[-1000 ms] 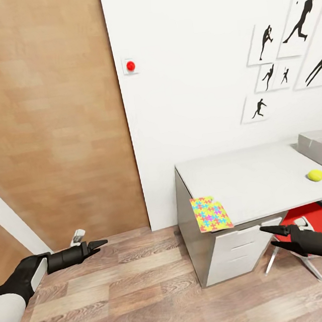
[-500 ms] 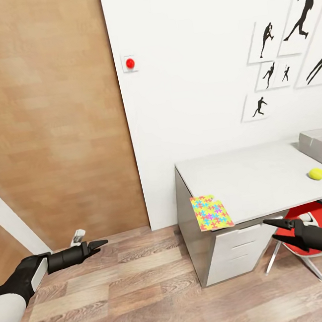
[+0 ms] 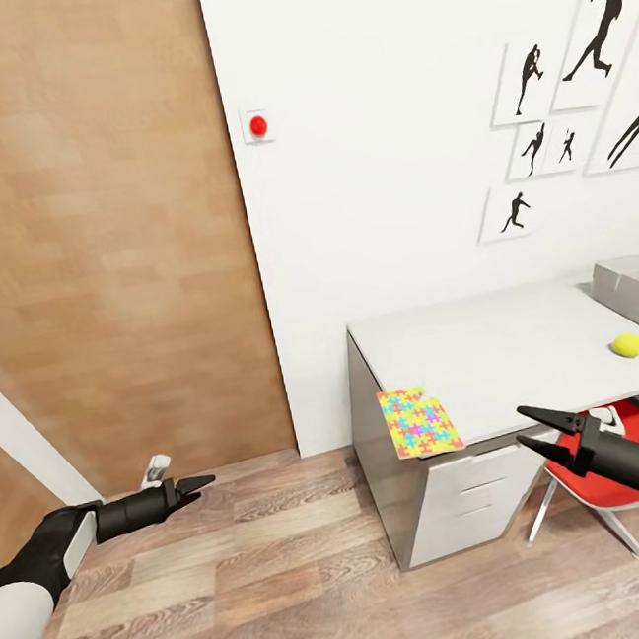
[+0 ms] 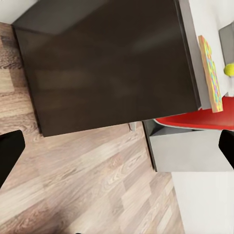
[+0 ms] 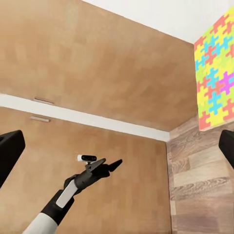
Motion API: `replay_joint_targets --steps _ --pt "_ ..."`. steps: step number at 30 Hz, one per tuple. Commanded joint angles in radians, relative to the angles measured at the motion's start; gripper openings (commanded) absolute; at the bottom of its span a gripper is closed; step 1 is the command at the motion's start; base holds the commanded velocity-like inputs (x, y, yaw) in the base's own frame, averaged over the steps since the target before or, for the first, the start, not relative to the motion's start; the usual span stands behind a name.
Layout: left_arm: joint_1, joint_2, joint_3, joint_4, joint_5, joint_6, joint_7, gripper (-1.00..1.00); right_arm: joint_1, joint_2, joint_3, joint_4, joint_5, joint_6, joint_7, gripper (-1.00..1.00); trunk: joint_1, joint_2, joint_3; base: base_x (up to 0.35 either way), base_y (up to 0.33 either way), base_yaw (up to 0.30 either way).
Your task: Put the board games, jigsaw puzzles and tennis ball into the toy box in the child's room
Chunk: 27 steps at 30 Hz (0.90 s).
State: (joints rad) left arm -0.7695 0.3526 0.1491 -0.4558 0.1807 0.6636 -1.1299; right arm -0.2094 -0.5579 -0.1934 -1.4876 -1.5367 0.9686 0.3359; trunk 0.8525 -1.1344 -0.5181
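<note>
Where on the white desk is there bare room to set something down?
The table is bare across its middle, between the jigsaw puzzle overhanging its front left corner and the tennis ball. The back strip along the wall is free too. It is crowded at the right, around the ball and toy box.

A wide wooden door (image 3: 102, 235) stands by the white wall, a red button (image 3: 258, 126) on its small white plate just beside the frame. A red chair (image 3: 611, 440) (on pale legs) stands on the wood-plank floor (image 3: 270, 583).
</note>
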Motion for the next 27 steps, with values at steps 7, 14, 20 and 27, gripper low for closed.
replay_joint_targets --steps 7,14,20,27 --pt "-0.006 -0.002 0.005 -0.002 0.004 0.011 -0.001 1.0 -0.001 0.051 -0.018 -0.01 0.009 -0.004 0.013 1.0 0.012 -0.022 -0.01 0.0 0.0 0.0" --pt "-0.01 -0.023 0.006 -0.007 0.006 0.012 0.002 1.0 -0.001 0.067 -0.043 -0.012 0.008 -0.002 0.015 1.0 0.038 -0.071 -0.032 0.0 0.0 0.0" --pt "-0.011 -0.06 0.007 -0.021 0.008 0.014 0.012 1.0 -0.001 0.072 -0.048 -0.011 0.003 0.0 0.025 1.0 0.061 -0.113 -0.051 0.0 0.0 0.0" --pt "-0.011 -0.094 0.009 -0.023 0.009 0.013 0.013 1.0 -0.001 0.096 -0.047 -0.007 0.007 -0.003 0.109 1.0 0.088 -0.162 -0.073 0.0 0.0 0.0"
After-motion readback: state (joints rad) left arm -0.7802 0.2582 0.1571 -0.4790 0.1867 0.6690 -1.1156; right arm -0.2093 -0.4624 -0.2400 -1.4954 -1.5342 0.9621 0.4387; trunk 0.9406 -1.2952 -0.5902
